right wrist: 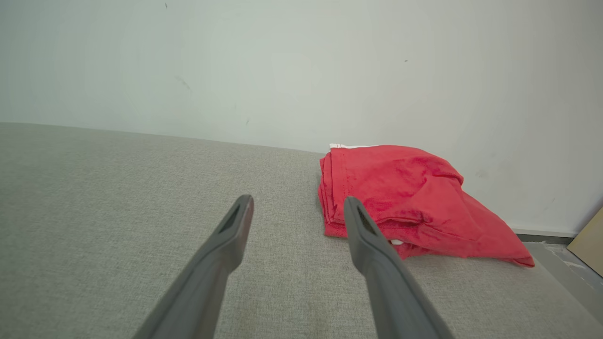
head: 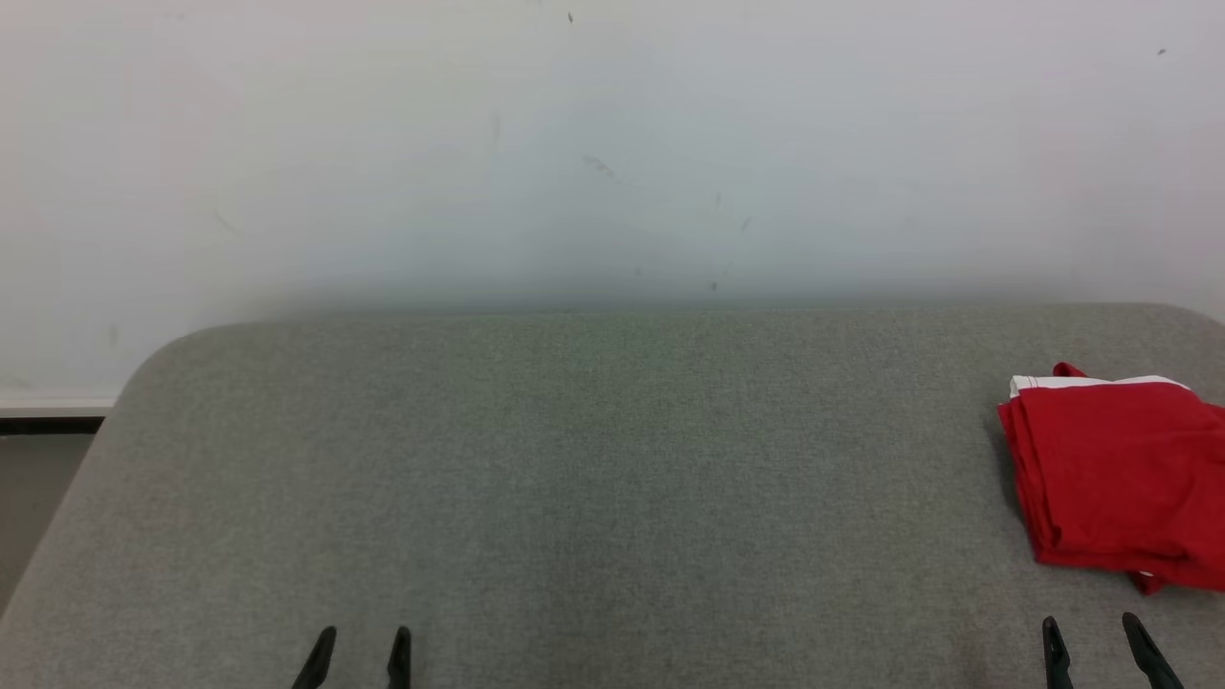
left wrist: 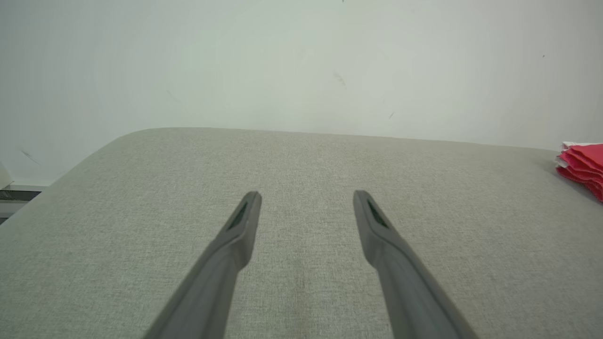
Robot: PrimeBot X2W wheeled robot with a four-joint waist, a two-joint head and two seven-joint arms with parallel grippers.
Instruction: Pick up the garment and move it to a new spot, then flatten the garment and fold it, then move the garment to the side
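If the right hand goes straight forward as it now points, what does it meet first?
Probably the red garment, which lies just ahead of the right hand; height is unclear.

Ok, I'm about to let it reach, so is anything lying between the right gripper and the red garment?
Nothing visible does. The right gripper is open, just short of the folded red garment, and between them there is only bare grey table surface.
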